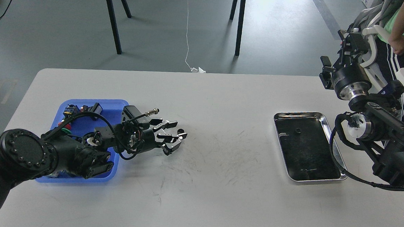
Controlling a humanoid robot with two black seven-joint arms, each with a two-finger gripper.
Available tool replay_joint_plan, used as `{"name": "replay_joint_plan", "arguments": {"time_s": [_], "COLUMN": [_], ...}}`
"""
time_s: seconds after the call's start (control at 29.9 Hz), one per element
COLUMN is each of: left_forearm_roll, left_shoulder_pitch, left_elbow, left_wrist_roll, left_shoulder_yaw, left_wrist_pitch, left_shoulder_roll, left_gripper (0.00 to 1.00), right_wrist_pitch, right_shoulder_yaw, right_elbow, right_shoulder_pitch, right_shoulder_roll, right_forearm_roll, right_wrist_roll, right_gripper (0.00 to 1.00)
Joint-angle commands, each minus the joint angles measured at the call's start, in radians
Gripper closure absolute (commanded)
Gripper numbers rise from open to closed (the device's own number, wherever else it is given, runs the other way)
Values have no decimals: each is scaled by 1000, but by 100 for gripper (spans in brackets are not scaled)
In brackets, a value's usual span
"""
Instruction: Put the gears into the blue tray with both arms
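Blue tray [114,106]: shallow rectangular plastic, rounded corners, raised rim, flat on the white table [219,169] near its left end. The left arm [61,151] crosses over most of it, so only the far rim and the near right corner show clearly. Inside, at the far left, a cluster of push-button switches [71,115] with red and green caps.

One gear [297,131]: tiny, black, round, lying flat in the far half of the metal tray [335,148], well apart from the blue tray. Teeth not resolvable at this size; another gear at the left gripper's fingertips.
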Motion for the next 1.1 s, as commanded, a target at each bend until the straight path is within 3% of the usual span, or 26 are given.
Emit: {"name": "replay_joint_plan", "arguments": {"time_s": [0.0,0.63,1.07], "left_forearm_roll": [1,-1,-24], "left_shoulder_pitch": [8,9,-24], "left_elbow": [-1,-1,5], "left_wrist_roll": [0,0,0], "left_shoulder_yaw": [-1,-11,-83], "left_wrist_pitch": [0,0,0], "left_shoulder_roll": [1,-1,12], "left_gripper": [52,75,77], "right_wrist_pitch": [-1,-1,-1], "right_shoulder_yaw": [-1,-1,-25], "right_elbow": [-1,-11,-12], "right_shoulder_pitch": [0,0,2], "right_shoulder_roll": [0,0,0], "right_forearm_roll": [-1,-7,-7], "right_wrist_roll": [0,0,0], "right_gripper": [6,6,6]}}
